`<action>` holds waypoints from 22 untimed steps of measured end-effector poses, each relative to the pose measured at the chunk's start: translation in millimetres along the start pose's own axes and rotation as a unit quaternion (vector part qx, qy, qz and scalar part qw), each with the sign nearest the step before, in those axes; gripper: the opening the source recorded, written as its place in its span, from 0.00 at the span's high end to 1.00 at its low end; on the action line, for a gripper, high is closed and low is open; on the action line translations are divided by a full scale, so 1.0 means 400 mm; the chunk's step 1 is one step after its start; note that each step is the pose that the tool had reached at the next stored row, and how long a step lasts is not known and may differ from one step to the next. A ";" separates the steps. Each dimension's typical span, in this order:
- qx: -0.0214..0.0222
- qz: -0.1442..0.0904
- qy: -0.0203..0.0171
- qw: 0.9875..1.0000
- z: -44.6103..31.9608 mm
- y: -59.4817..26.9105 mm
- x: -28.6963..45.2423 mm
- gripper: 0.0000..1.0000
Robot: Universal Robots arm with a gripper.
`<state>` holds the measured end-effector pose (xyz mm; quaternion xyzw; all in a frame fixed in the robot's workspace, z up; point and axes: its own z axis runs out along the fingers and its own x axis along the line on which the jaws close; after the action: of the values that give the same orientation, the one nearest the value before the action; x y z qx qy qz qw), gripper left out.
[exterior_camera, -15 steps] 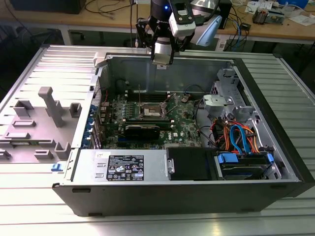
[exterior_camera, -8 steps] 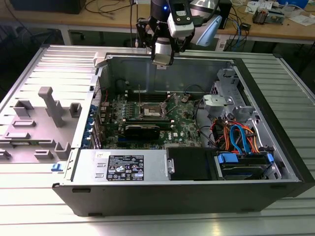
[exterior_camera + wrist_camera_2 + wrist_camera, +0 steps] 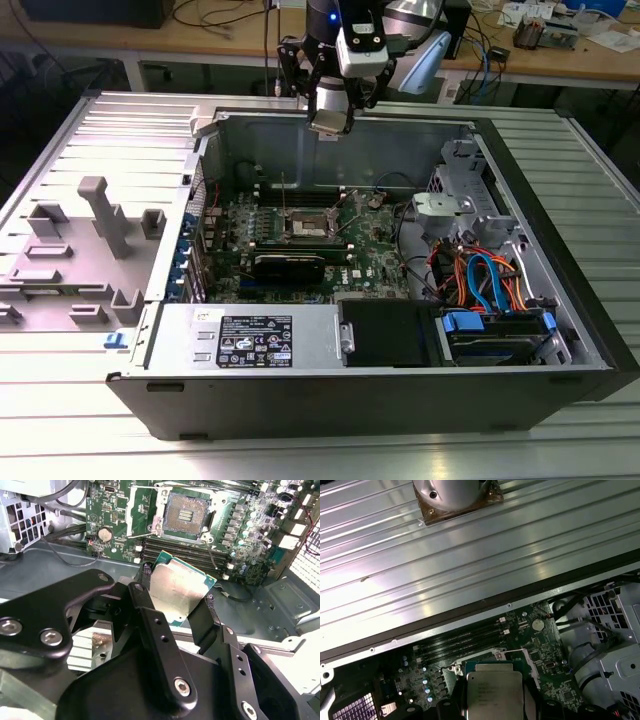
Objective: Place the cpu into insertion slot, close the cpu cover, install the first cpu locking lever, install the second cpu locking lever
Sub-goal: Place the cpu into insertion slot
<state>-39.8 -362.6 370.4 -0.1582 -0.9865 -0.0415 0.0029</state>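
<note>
Your arm [image 3: 355, 40] pointed down over the open computer case [image 3: 180, 400], its end effector [image 3: 331, 120] clamped on the cpu [image 3: 177, 592], held well above the uncovered insertion slot [image 3: 185, 512] on the green motherboard [image 3: 370, 265].

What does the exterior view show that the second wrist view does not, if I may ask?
The exterior view gives the whole open computer case, its orange and blue cables and the arm above the back wall. The second wrist view gives the cpu close up, clamped between the black fingers. Both share the green motherboard and the insertion slot, its contacts bare.
</note>
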 end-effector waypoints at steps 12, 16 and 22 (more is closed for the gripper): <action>0.000 0.004 0.000 1.000 0.000 0.000 0.000 0.45; -0.001 0.028 -0.002 1.000 0.001 0.000 0.000 0.45; -0.001 0.066 -0.005 0.998 0.003 0.000 0.000 0.45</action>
<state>-39.8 -362.6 369.3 -0.2228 -0.9740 -0.0415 0.0003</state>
